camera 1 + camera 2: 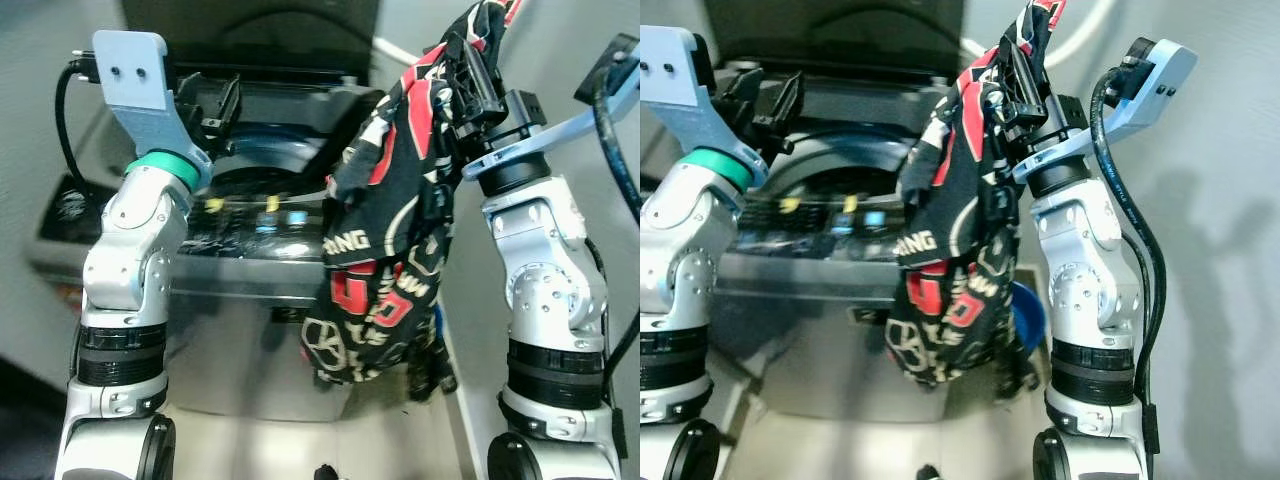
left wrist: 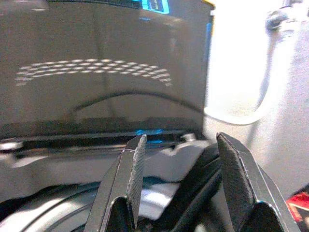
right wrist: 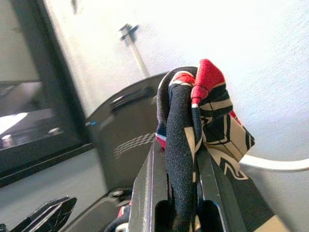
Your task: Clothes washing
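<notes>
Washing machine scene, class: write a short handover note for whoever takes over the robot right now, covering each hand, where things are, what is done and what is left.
Right hand: shut on the black, red and white garment, held high with most of the cloth hanging beside the machine's front right corner.
Left hand: open, empty, raised over the washing machine near its upright lid.
Done: lid is up, garment is lifted.
Left: carry the garment over the drum opening, release it inside, then probably close the lid and start the wash.

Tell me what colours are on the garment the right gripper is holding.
Black with red and white print, on the garment; clearest in the left eye view.
</notes>
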